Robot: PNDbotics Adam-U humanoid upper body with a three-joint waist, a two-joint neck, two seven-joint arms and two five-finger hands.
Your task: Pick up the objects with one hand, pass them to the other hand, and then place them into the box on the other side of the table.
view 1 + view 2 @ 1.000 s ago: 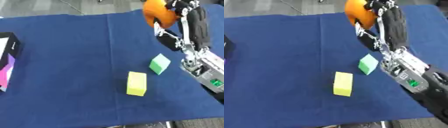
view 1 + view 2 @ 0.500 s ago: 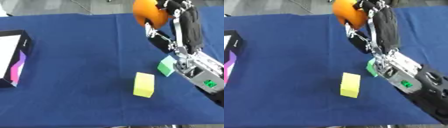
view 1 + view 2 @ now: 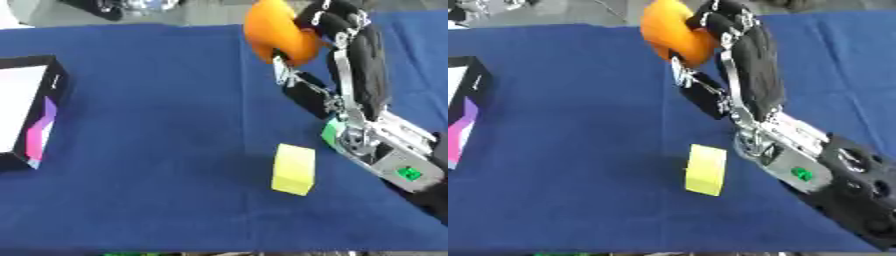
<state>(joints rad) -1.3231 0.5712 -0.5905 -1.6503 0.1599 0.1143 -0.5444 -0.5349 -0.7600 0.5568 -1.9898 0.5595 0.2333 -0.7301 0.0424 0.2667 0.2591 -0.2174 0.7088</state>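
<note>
My right hand (image 3: 350, 45) is raised above the blue table, fingers curled round an orange ball-like object (image 3: 276, 31). Its arm comes in from the lower right. A yellow block (image 3: 293, 168) lies on the cloth below the hand. A green block (image 3: 330, 134) shows only as a sliver behind the wrist. The box (image 3: 26, 107), black-walled with white on top and pink-purple on its outer side, sits at the table's left edge. Part of my left hand shows at the top left.
The blue cloth (image 3: 149, 150) covers the whole table. Dark items lie beyond the far edge at the top (image 3: 114, 6). The table's front edge runs along the bottom of the views.
The right hand has carried the orange object leftward toward the middle of the table. The camera has shifted too, bringing more of the box into view; the arm now covers most of the green block.
</note>
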